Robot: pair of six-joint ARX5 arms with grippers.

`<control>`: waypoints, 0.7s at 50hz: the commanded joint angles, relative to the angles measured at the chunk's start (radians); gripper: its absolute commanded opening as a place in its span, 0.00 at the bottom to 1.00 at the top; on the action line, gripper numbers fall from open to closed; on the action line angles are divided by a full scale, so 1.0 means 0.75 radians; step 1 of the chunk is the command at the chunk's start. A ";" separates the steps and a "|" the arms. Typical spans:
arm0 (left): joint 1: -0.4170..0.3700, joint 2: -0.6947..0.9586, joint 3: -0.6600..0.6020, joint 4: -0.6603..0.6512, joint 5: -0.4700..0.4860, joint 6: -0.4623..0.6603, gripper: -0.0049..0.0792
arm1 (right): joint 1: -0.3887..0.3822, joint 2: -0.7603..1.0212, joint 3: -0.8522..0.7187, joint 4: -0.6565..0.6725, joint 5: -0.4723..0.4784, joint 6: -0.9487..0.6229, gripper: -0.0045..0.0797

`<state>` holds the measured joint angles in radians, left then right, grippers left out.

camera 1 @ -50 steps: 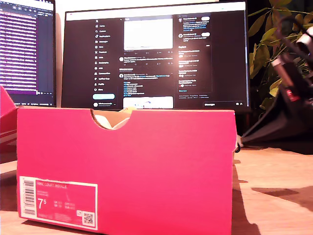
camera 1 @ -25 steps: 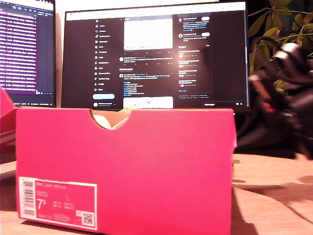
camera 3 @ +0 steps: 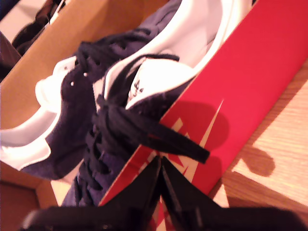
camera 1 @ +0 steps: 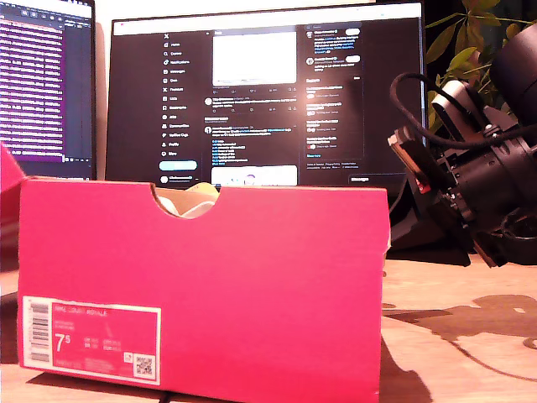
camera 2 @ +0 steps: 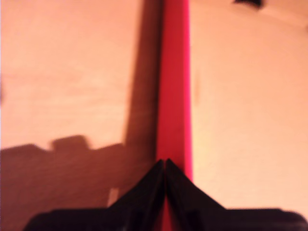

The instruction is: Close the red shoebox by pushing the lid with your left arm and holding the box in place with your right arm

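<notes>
The red shoebox (camera 1: 201, 290) sits on the wooden worktop (camera 1: 461, 336) in front of two monitors (camera 1: 268, 92), its labelled end filling the exterior view and its top not yet closed, so the task looks barely begun. My second claw (camera 3: 160, 161) hovers over the box's long wall with its tips pressed together and nothing between them; beneath it lie dark sneakers (camera 3: 96, 120) with white trim and loose black laces. Clenched tips suit bracing or pressing, not gripping, which fits holding the box steady. An arm (camera 1: 470, 193) shows at the exterior view's right, just beside the box — probably this one, though I cannot be sure. My first claw (camera 2: 165, 163) is likewise clenched on nothing, pointing along a narrow red edge (camera 2: 174, 82) above bare worktop — likely the lid's rim seen edge-on, a sensible spot from which to push it over.
</notes>
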<state>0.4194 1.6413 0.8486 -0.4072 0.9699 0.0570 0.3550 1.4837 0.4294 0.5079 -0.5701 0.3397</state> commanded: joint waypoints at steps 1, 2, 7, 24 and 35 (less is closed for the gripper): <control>-0.031 0.007 0.030 -0.045 0.076 0.004 0.04 | 0.045 0.008 0.019 -0.004 -0.028 -0.013 0.04; -0.031 0.006 0.042 -0.056 0.082 0.004 0.04 | 0.045 0.008 0.019 -0.005 -0.028 -0.026 0.04; -0.031 -0.011 0.098 -0.107 0.096 0.004 0.04 | 0.045 0.008 0.019 -0.005 -0.028 -0.034 0.04; -0.052 -0.113 0.258 -0.292 0.185 0.004 0.04 | 0.044 0.008 0.019 0.003 -0.018 -0.045 0.04; -0.107 -0.231 0.313 -0.359 0.212 -0.009 0.04 | 0.044 0.008 0.019 0.006 -0.018 -0.069 0.04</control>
<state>0.4000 1.4929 1.0950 -0.6487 1.1015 0.0559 0.3553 1.4837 0.4294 0.5030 -0.5697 0.2955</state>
